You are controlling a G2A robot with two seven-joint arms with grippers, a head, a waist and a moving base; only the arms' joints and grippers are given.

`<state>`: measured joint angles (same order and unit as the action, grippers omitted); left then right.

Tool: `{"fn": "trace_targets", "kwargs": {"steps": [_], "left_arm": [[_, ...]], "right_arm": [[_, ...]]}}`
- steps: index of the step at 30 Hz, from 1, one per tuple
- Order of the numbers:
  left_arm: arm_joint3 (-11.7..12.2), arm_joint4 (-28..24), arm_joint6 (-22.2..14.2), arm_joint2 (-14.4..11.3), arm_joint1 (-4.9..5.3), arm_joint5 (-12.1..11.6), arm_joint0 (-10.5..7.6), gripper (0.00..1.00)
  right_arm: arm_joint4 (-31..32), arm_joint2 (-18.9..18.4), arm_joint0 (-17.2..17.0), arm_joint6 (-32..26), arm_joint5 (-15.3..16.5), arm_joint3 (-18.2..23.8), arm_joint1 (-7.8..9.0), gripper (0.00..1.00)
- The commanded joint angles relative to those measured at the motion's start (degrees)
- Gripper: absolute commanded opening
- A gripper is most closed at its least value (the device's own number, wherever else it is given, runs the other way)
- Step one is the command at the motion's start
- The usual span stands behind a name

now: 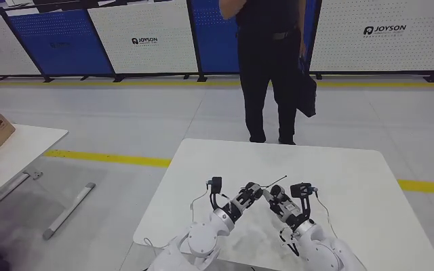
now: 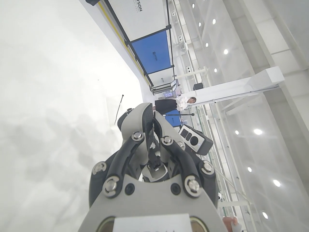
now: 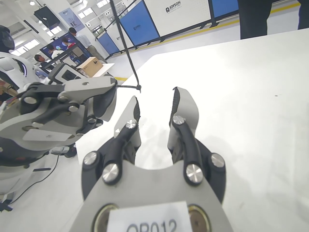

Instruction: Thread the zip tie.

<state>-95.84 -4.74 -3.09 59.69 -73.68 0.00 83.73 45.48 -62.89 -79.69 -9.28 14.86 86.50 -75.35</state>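
Observation:
The zip tie (image 3: 125, 47) is a thin black strap. My left gripper (image 3: 113, 86) is shut on one end of it, well above the white table (image 3: 241, 85). A short piece runs from those fingers to a small block (image 3: 138, 88), and from there the long strap rises away. My right gripper (image 3: 157, 95) stands open right beside that block, nothing between its fingers. In the top view the left gripper (image 1: 255, 189) and right gripper (image 1: 272, 194) meet over the middle of the table, with the zip tie (image 1: 277, 181) sticking out beyond them. The left wrist view has the left gripper (image 2: 153, 113) shut, with the zip tie (image 2: 119, 109) beside it.
A person (image 1: 268, 68) in dark clothes stands at the table's far edge (image 1: 271, 142). A second white table (image 1: 27, 146) with a cardboard box (image 1: 3, 129) lies off to the left. Blue and white panels (image 1: 142, 40) line the back.

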Motion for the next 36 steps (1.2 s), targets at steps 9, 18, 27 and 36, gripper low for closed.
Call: {"fn": "trace_targets", "kwargs": {"steps": [9,18,27,36], "left_arm": [[0.10,0.31,-0.52,-0.13,0.02,0.20,0.04,0.00],[-0.03,0.50,-1.06,-0.03,0.09,0.49,0.12,0.00],[0.05,0.72,-1.35,0.00,0.13,0.81,0.10,0.00],[0.07,0.71,-1.53,0.24,0.20,0.70,0.21,0.00]], "right_arm": [[0.28,0.11,0.06,0.39,-0.12,0.13,0.01,0.27],[0.63,0.67,0.54,-0.18,-0.69,-0.05,-0.08,0.22],[1.21,0.99,0.67,-0.14,-0.81,0.08,-0.10,0.20],[1.42,1.23,0.81,-0.22,-1.03,0.12,-0.13,0.00]]}}
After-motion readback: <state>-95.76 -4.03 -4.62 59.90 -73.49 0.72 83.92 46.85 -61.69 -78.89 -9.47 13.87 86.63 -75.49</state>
